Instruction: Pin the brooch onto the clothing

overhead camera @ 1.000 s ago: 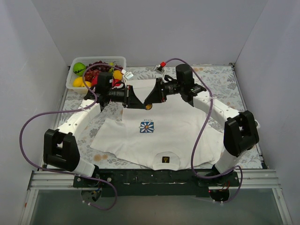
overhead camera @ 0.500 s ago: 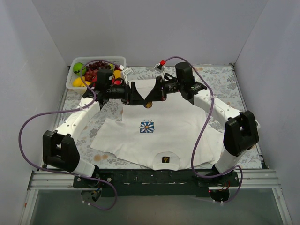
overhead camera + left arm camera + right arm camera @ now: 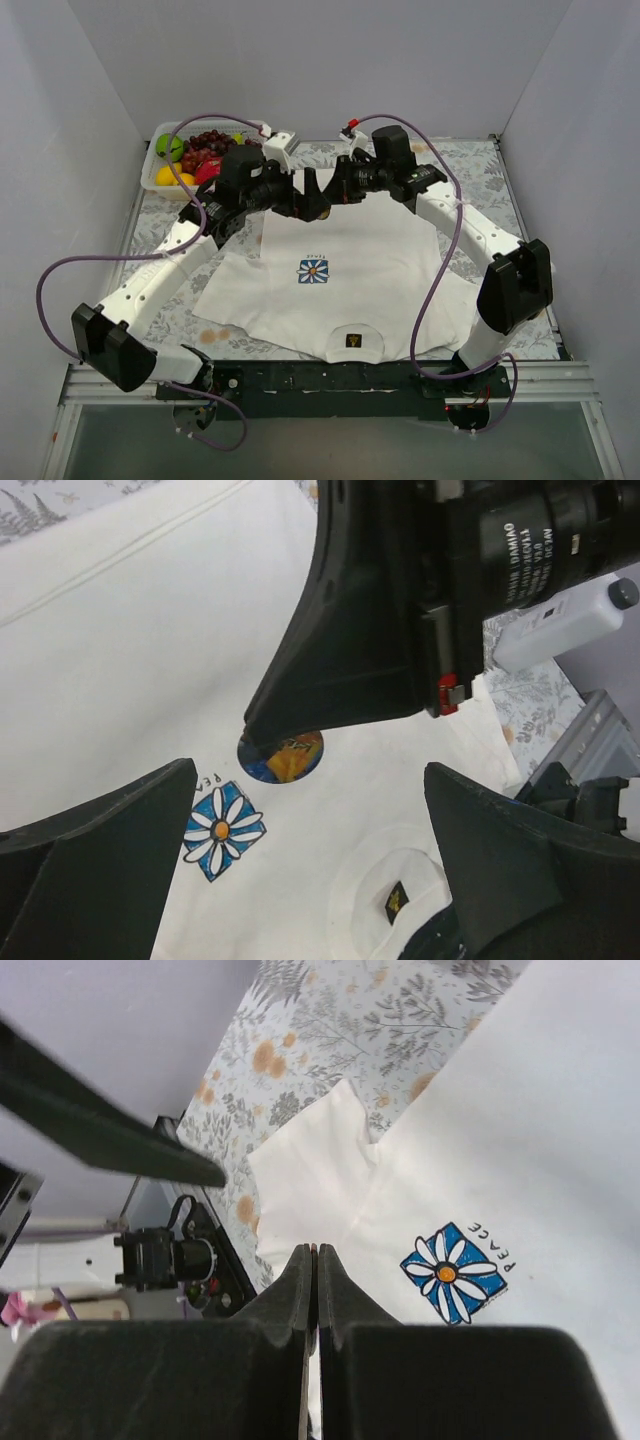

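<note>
Pinching the brooch [image 3: 285, 758] by its rim, my right hand [image 3: 313, 1252] has its fingers pressed together and hangs it just beyond the daisy print [image 3: 224, 825] on the T-shirt [image 3: 370, 260], which lies flat on the bench [image 3: 480, 170]. My left hand [image 3: 308, 780] is spread wide around that spot, I judge to work the clasp. Whether the pin touches cloth, I cannot tell.

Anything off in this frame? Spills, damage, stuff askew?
No, just orange-brown flowers printed on the tablecloth, by the shirt sleeve on the left, near edge. The brooch is at the shut right gripper tip, not dropped.
</note>
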Controlling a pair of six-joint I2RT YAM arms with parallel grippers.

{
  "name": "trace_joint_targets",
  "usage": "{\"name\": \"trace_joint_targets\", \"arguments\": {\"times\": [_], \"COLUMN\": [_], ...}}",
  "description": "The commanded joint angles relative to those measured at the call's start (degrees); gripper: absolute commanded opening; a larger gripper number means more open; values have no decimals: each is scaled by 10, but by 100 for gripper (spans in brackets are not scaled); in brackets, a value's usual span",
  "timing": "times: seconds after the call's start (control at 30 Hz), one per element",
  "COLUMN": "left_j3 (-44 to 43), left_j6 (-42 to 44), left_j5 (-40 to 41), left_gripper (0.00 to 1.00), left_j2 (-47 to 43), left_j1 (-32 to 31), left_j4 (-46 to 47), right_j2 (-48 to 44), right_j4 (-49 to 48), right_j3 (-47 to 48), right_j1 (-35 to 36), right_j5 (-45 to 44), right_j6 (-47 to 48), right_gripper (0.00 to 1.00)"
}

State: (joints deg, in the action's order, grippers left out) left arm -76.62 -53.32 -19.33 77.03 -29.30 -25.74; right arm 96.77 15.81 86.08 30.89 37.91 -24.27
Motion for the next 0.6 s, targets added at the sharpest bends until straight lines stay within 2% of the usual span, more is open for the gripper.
{"name": "trace_joint_targets", "arguments": {"times": [0.0,0.17,0.33,0.57], "left_j3": [-25,-57,-67,-55], "left_j6": [25,47,74,64], "left_j5": [186,244,339,427], "left_gripper": [98,97,95,84], "left_j2": [-9,26,77,95], "left_j1": [-76,-141,-196,-202], "left_j4": [-15,-25,-32,-6], "right_j2": [-33,-42,-50,-49], "right_j4": [45,51,36,32], "right_j3": [19,3,-3,-5], "right_j1": [0,-2,-7,-11], "right_j5": [-120,-171,-165,-143], "right_j6": [-98,-139,-160,-161], "right_gripper": [1,1,1,1]}}
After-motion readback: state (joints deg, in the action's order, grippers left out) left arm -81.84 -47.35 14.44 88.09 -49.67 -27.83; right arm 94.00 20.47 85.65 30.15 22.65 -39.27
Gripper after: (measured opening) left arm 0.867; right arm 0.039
